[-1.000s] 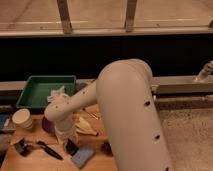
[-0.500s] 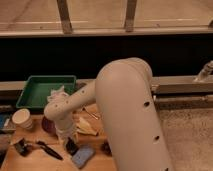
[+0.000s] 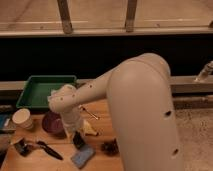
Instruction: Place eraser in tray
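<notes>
One closed hand (image 3: 78, 138) near sponge (image 3: 82, 156)

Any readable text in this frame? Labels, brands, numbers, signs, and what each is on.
No text can be read anywhere in this view.
Green tray, purple bowl, blue sponge: plain, no lettering seen.
Pale cup: print, if any, cannot be made out.
Robot arm: a few small dark dots, no label.
Gripper, shut, low over the table between bowl and sponge: no marking seen.
</notes>
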Available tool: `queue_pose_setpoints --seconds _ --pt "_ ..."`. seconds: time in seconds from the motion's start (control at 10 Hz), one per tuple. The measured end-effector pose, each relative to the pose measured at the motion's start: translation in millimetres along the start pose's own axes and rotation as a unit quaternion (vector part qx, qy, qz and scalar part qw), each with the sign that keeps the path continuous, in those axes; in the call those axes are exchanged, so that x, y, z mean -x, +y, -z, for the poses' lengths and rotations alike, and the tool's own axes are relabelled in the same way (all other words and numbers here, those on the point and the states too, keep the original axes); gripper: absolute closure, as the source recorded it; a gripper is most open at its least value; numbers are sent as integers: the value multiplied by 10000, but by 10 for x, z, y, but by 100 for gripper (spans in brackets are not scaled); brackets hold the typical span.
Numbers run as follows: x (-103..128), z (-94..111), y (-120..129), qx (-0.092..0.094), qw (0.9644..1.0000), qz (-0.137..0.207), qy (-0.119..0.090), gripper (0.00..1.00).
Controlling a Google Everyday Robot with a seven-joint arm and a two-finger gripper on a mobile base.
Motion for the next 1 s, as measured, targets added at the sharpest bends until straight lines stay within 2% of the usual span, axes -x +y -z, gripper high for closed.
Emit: queue_pose_setpoints --seconds 0.1,0.3,0.4,0.6,0.7,1.0 --pt "-63 57 -128 17 9998 -185 -34 100" --pt "-139 233 -535 235 9965 -734 -333 100" --pt "-124 310 -666 327 9947 -841 -492 100" --pt "85 580 -964 545 9896 -917 -966 100" --pt "197 698 -1053 593 9878 -902 -1126 100" --pt "769 1215 -1151 737 9804 -630 -1718 100"
